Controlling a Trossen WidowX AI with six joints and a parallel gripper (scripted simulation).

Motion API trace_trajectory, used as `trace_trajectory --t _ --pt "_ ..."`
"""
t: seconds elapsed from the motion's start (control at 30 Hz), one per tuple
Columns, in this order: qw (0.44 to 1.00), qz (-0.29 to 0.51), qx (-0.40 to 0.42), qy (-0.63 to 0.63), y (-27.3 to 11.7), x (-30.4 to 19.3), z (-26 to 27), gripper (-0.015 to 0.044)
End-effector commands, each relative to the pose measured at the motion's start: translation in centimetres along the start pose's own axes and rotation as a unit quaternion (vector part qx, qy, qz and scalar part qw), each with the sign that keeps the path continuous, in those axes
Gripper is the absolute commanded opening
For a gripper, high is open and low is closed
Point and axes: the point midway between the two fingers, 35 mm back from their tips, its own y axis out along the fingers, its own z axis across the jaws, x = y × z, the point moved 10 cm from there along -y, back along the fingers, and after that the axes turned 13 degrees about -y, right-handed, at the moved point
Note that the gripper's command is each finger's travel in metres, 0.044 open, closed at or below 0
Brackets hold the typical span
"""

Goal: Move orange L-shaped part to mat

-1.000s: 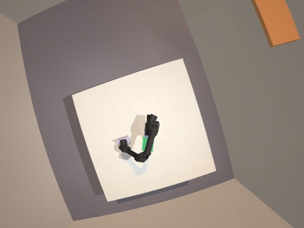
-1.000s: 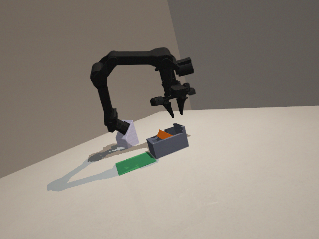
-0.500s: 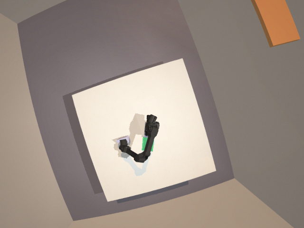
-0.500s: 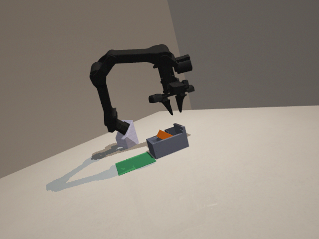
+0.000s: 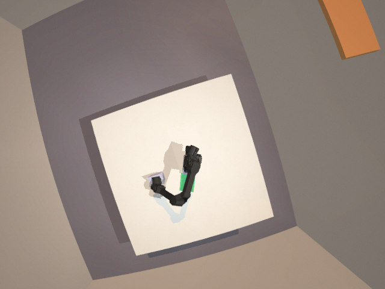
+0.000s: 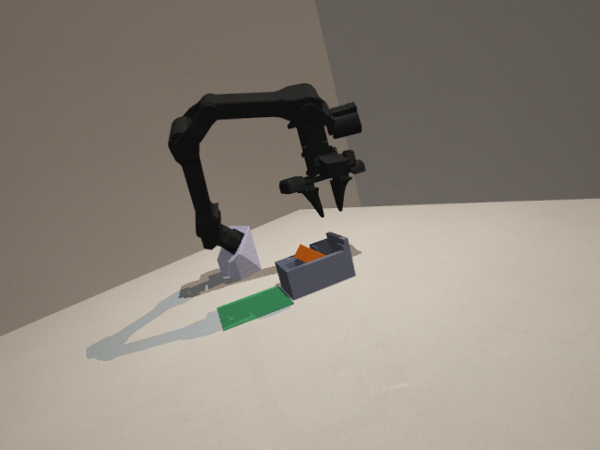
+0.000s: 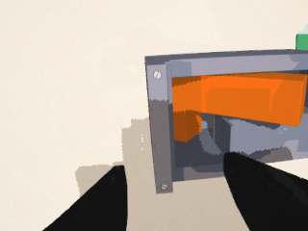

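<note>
The orange L-shaped part [image 6: 308, 252] [image 7: 246, 98] sits tilted in the pocket of the grey tray [image 6: 320, 276] [image 7: 161, 129]. In the exterior view one end of it sticks up above the tray's rim toward the mat side. My gripper [image 6: 329, 209] [image 7: 175, 168] is open and empty. It hangs well above the far end of the tray, clear of the part. The green mat [image 6: 251, 307] [image 5: 182, 182] lies flat beside the tray's near end; a corner of it shows in the wrist view [image 7: 302, 40]. In the top view the arm hides the tray.
The arm's pale base block [image 6: 238, 254] [image 5: 155, 177] stands on the table behind the mat. An orange panel [image 5: 349, 26] is set far off on the room's surface.
</note>
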Motion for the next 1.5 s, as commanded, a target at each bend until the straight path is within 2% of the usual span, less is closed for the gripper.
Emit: trace_trajectory --t 0.0,0.1,0.23,0.33,0.47,0.53,1.13,1.47 --pt "0.998 0.000 0.000 -0.060 -0.1 0.0 -0.6 0.0280" --pt "0.983 0.001 -0.001 -0.183 -0.2 0.0 -1.8 0.0280" --pt "0.931 0.004 -0.001 -0.364 -0.3 -0.2 -3.7 0.0280" --pt "0.871 0.006 -0.001 -0.492 -0.4 -0.4 -5.0 0.0280" --pt "0.763 0.009 0.001 -0.647 -0.4 -0.7 -6.8 0.0280" --pt "0.721 0.009 0.001 -0.693 -0.4 -0.9 -7.3 0.0280" --pt "0.716 0.009 0.001 -0.698 -0.3 -0.9 -7.4 0.0280" --pt "0.716 0.010 0.001 -0.698 2.7 -0.9 -7.5 0.0280"
